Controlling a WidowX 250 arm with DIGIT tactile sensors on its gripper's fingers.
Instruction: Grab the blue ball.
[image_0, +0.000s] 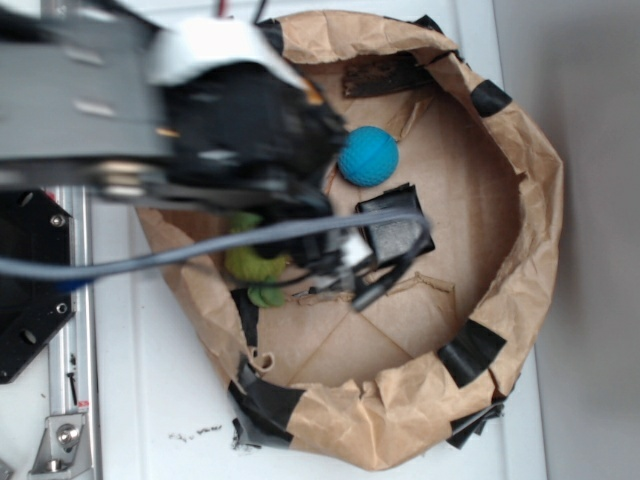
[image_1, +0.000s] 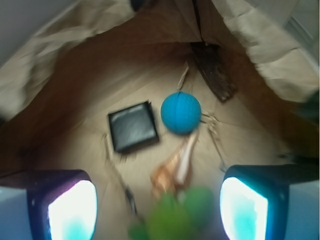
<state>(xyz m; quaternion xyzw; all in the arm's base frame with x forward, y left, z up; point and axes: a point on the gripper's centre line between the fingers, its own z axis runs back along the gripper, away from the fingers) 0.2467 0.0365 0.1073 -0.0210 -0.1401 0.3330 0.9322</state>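
Inside the paper-walled bin (image_0: 520, 190), the blue ball (image_1: 181, 112) lies free beside a black square pad (image_1: 133, 126); the gripper (image_1: 160, 205) hovers above, fingers spread wide and empty, likely lining up.

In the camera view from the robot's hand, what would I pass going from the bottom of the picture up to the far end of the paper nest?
Green plush toy between the open gripper fingers, then the tan shell-like scrap, then the blue ball, then the dark strip against the far paper wall. The black square pad lies left of the ball.
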